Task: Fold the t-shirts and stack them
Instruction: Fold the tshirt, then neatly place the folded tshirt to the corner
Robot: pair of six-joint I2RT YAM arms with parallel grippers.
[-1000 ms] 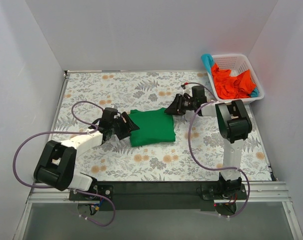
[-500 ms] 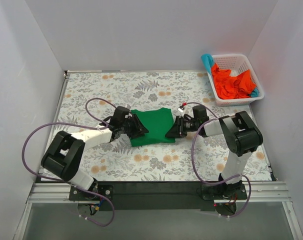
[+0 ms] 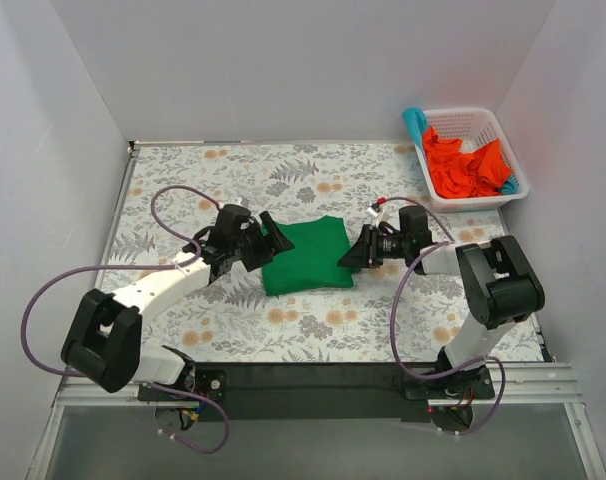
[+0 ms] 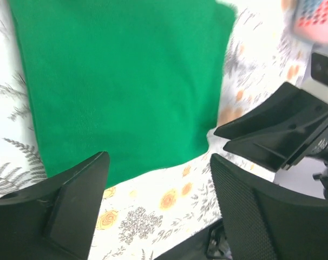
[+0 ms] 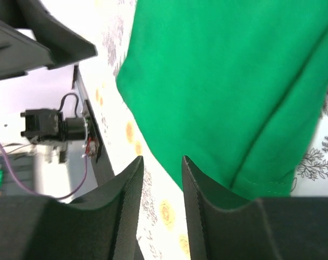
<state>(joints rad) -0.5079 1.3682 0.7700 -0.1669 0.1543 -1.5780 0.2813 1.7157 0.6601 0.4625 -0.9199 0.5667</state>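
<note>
A bright green t-shirt (image 3: pixel 305 255), folded into a rough square, lies flat at the middle of the table. My left gripper (image 3: pixel 267 240) is open wide at its left edge, just above it. In the left wrist view the green t-shirt (image 4: pixel 120 81) fills the space beyond my left gripper (image 4: pixel 158 162). My right gripper (image 3: pixel 351 258) is at the shirt's right edge, its jaws a narrow gap apart and holding nothing. In the right wrist view the green t-shirt (image 5: pixel 229 81) lies beyond and partly under my right gripper (image 5: pixel 162 160). Orange-red t-shirts (image 3: pixel 463 165) and a teal-blue one (image 3: pixel 415 122) lie in the basket.
The white lattice basket (image 3: pixel 483 112) stands at the back right corner. The table (image 3: pixel 283 170) has a floral cloth. White walls close in the back and both sides. Purple cables loop beside both arms.
The right gripper came from the shirt's far right corner down to its right edge. The left gripper stayed near the left edge, then lifted slightly. The shirt has barely changed.
</note>
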